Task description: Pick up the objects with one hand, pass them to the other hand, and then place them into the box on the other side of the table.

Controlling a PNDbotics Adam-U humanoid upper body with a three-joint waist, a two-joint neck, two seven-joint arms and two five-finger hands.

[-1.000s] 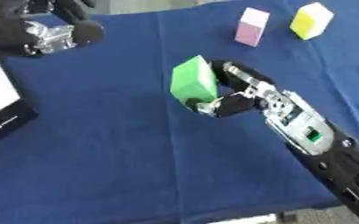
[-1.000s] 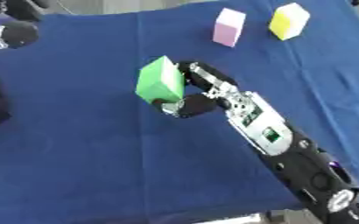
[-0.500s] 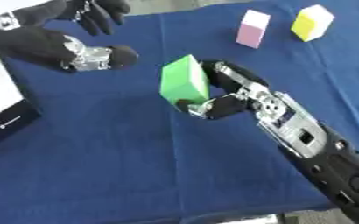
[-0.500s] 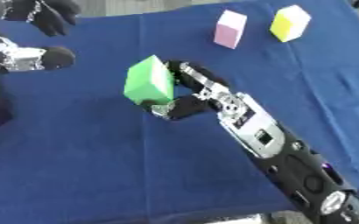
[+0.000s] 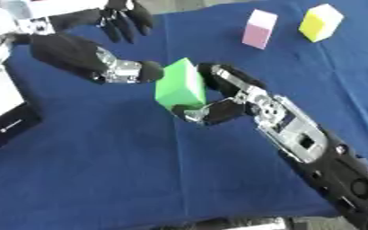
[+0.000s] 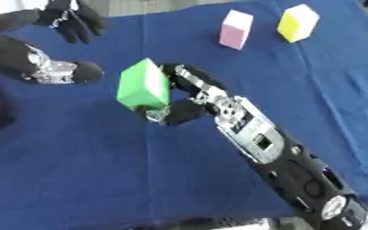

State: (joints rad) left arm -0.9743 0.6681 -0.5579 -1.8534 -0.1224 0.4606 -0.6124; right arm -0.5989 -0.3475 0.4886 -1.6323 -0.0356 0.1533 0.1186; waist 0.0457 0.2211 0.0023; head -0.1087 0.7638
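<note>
**Green block held at mid-frame between two hands**

Fingers and thumb of the right hand [image 5: 222, 96] are curled round a bright green rectangular block [image 5: 180, 85], gripping it just left of the frame's centre, above the dark blue cloth covering the table [image 5: 124, 170]. The fingers wrap its right face from above, and the thumb presses in from below, near the block's lower corner. The block stands tilted, its top leaning slightly toward the upper right. The right forearm runs down from the block to the lower right corner of the frame.

From the upper left comes the left hand [image 5: 81, 56], black with a silver joint showing. Its thumb tip sits right at the left edge of the green block in the left eye view; in the right eye view a narrow gap seems to separate them, so contact is uncertain. Its fingers [image 5: 124, 20] hang spread and fairly straight at the top of the frame, well above the block, closed on nothing.

Near the upper right of the frame stand a pale pink block [image 5: 259, 28] and a yellow block [image 5: 321, 22], side by side but apart, both upright on the cloth. At the left edge lies a white box with a black rim [image 5: 6, 121], only partly in view.
</note>
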